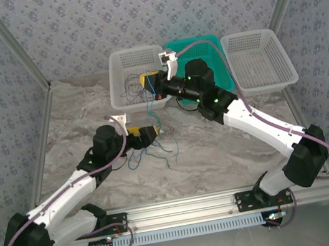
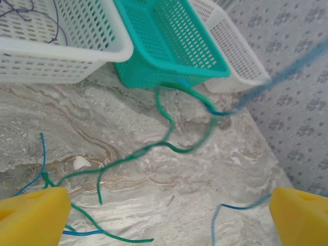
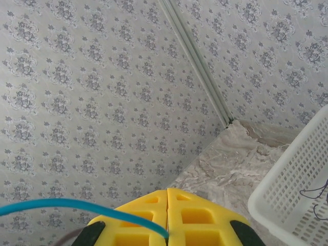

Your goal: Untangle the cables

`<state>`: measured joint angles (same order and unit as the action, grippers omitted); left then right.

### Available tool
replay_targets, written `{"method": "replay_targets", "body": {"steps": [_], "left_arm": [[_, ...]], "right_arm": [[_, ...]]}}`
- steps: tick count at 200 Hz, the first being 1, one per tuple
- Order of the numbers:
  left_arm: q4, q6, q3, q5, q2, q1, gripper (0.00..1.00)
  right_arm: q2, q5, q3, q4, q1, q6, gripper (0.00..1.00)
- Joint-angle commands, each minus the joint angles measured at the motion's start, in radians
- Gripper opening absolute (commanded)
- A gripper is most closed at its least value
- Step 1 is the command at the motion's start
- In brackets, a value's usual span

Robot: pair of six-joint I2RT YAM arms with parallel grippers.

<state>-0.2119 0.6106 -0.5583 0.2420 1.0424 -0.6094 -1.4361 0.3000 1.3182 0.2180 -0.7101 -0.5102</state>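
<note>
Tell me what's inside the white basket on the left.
A thin dark cable lies tangled in the left white basket. The right gripper, jaws shut on the blue cable, hangs over its near right corner and covers whatever lies beneath.

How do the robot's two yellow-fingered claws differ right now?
The left gripper is open, its fingers wide apart and empty; the right gripper is shut, pinching the thin blue cable. The left gripper looks down over the marbled table; the right gripper sits over the left white plastic basket. Both have yellow fingers.
</note>
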Motion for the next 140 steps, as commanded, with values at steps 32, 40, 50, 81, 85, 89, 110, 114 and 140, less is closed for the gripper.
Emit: {"method": "replay_targets", "body": {"steps": [32, 40, 50, 81, 85, 89, 110, 114, 140], "left_arm": [[-0.123, -0.131, -0.101, 0.064, 0.124, -0.003, 0.99], [-0.175, -0.130, -0.100, 0.125, 0.159, -0.005, 0.99], [-0.217, -0.120, -0.109, 0.175, 0.207, -0.013, 0.95], [-0.236, -0.094, -0.134, 0.090, 0.315, -0.050, 0.62], [-0.238, -0.086, -0.134, 0.076, 0.322, -0.050, 0.54], [-0.239, -0.079, -0.133, 0.063, 0.327, -0.050, 0.42], [-0.232, -0.056, -0.126, 0.003, 0.329, -0.050, 0.05], [-0.232, -0.056, -0.122, -0.002, 0.326, -0.050, 0.01], [-0.192, -0.060, -0.099, -0.044, 0.296, -0.049, 0.00]], "right_arm": [[0.072, 0.004, 0.039, -0.024, -0.008, -0.029, 0.00], [0.076, 0.003, 0.035, -0.019, -0.008, -0.039, 0.00], [0.079, 0.006, 0.031, -0.008, -0.009, -0.054, 0.00], [0.079, 0.009, 0.027, 0.005, -0.008, -0.075, 0.00], [0.080, 0.009, 0.028, 0.004, -0.008, -0.077, 0.00], [0.081, 0.009, 0.027, 0.002, -0.007, -0.077, 0.00], [0.094, -0.004, 0.027, -0.025, 0.008, -0.074, 0.00], [0.100, -0.012, 0.028, -0.036, 0.012, -0.073, 0.00], [0.132, -0.082, 0.005, -0.104, 0.070, -0.087, 0.00]]}}
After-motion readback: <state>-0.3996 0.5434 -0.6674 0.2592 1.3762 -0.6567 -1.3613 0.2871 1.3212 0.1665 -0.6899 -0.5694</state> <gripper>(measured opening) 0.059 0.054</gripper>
